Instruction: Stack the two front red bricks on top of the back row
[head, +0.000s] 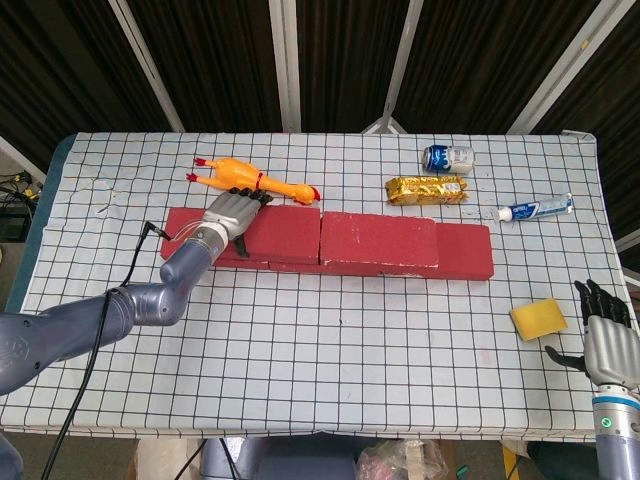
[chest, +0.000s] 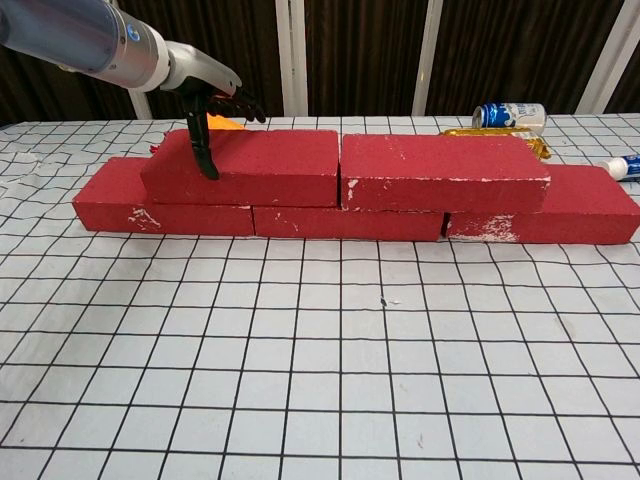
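Observation:
Two red bricks lie end to end on top of the back row: the left top brick (chest: 250, 165) (head: 285, 232) and the right top brick (chest: 440, 170) (head: 378, 238). The bottom row (chest: 160, 205) (head: 465, 252) shows beneath them at both ends. My left hand (chest: 205, 100) (head: 232, 212) is over the left end of the left top brick. Its thumb hangs down the brick's front face and its fingers are spread just above the back edge. My right hand (head: 606, 340) hovers open at the table's near right corner, holding nothing.
A rubber chicken (head: 250, 178) lies right behind the left hand. A can (head: 446, 158), a gold packet (head: 426, 189) and a toothpaste tube (head: 532, 209) sit at the back right. A yellow sponge (head: 538, 318) lies beside the right hand.

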